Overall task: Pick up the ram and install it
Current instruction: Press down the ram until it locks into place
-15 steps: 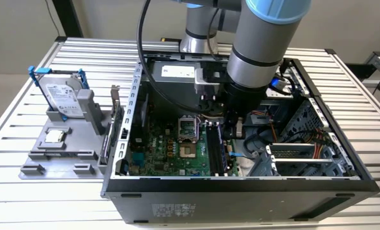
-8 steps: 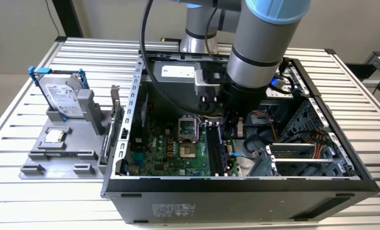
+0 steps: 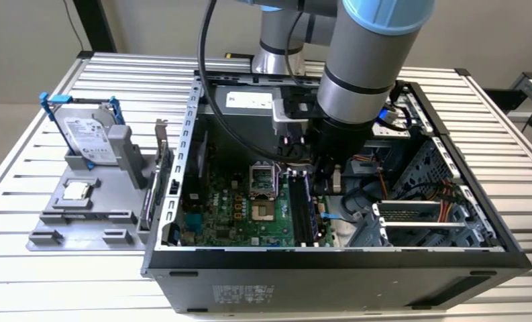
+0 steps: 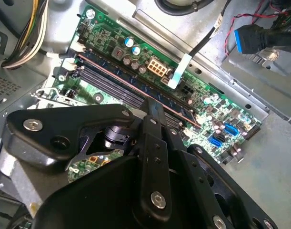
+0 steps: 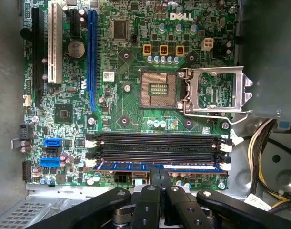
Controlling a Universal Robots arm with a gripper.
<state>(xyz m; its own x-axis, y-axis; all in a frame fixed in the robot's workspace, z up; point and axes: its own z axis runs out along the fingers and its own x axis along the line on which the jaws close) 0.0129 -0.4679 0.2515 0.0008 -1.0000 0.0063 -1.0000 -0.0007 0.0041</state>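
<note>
over the slots, arm [image 3: 355,80] upright, apparently pressing ram [image 5: 159,166].

We see even, diffuse light in the exterior view, with soft shadows inside the computer case [image 3: 337,258] and mild sheen on the slatted table [image 3: 33,255]. In both wrist views the motherboard [image 5: 135,95] is brightly lit and sharp, while the near black gripper [image 5: 159,191] appears dark and slightly soft.
</note>
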